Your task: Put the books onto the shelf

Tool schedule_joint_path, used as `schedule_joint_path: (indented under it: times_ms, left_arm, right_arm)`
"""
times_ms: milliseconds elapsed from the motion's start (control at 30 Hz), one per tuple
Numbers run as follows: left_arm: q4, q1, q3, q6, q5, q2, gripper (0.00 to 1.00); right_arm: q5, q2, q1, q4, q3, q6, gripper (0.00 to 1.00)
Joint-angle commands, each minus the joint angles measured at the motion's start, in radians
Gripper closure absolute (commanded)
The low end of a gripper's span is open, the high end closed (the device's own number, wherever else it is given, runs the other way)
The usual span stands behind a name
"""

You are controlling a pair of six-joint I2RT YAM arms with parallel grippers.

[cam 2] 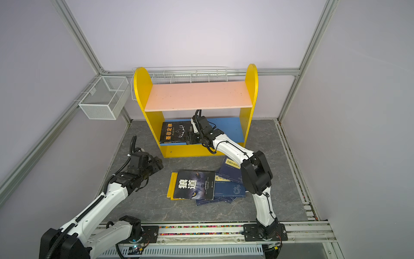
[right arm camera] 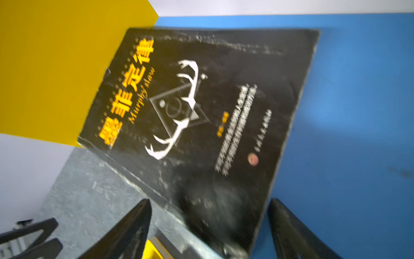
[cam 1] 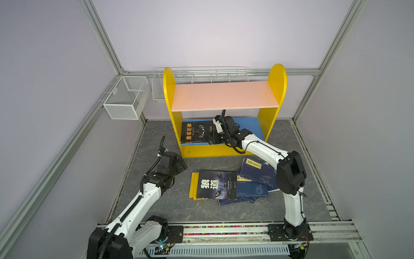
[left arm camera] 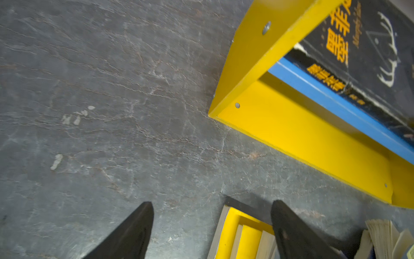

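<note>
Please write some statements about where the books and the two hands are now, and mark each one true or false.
1. The black book lies flat on the blue lower board. True.
2. The pink upper board carries two books. False: nothing lies on it.
3. The left hand grips a yellow book. False: it is open and empty, above the table.
4. A wolf-cover book lies on top of the yellow books. True.
5. The right hand reaches over the wolf-cover book. False: it is at the black book, fingers apart.
</note>
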Motion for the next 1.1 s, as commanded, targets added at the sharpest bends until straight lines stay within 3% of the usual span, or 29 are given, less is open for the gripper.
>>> schedule_joint_path:
  times_ms: [0,100,300,433,600,1067]
  left_arm:
    - [0.000,-0.037,0.053,0.083,0.068,0.040,0.17]
    - [-0.022,-0.081,0.086,0.141,0.103,0.098,0.17]
    - [-0.063,-0.116,0.108,0.231,0.250,0.197,0.18]
    - [-0.109,-0.150,0.110,0.269,0.290,0.244,0.17]
    - [-0.124,-0.182,0.113,0.284,0.333,0.299,0.20]
    - [-0.221,-0.229,0.234,0.356,0.421,0.487,0.41]
  right_arm:
    - [0.124,-0.190,0.006,0.036,-0.128,-0.072,0.13]
    - [0.100,-0.322,0.008,-0.002,-0.270,-0.095,0.13]
    - [-0.173,-0.509,0.011,-0.211,-0.531,-0.129,0.13]
    - [-0.249,-0.588,0.011,-0.343,-0.630,-0.136,0.13]
    - [-0.319,-0.564,0.011,-0.412,-0.690,-0.121,0.13]
    - [-0.548,-0.417,-0.041,-0.229,-0.707,-0.146,0.24]
